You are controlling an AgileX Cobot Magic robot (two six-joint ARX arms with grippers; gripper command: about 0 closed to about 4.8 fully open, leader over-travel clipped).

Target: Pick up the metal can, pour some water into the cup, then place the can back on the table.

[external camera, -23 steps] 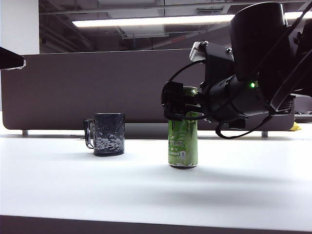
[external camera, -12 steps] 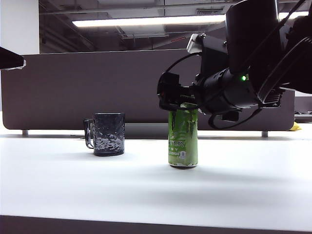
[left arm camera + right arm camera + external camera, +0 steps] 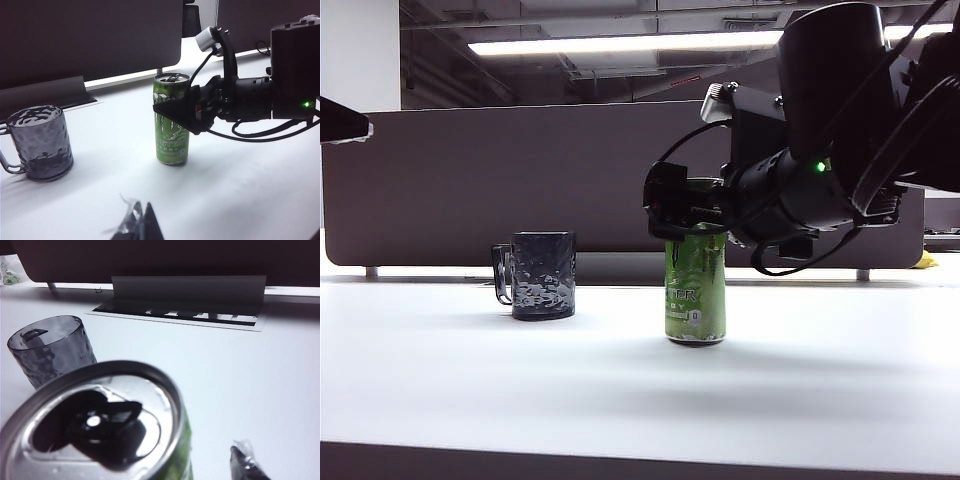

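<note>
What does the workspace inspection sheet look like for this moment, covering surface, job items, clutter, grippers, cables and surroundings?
Surface: white table, bare around the items, no spill seen.
Metal can: upright on the table, tab opened, right of the cup and apart from it.
Cup: upright, handle turned away from the can; contents hard to judge through dark glass.
Clutter: nothing seen.
Right gripper: open, at the can's upper part, jaws not closed on it.
Left gripper: only its tips show, low over the table, away from both items; closed, holding nothing.
Cables: black cable loops under the right arm, off the table.
Surroundings: dark divider panel behind the table, ceiling strip light on.
</note>
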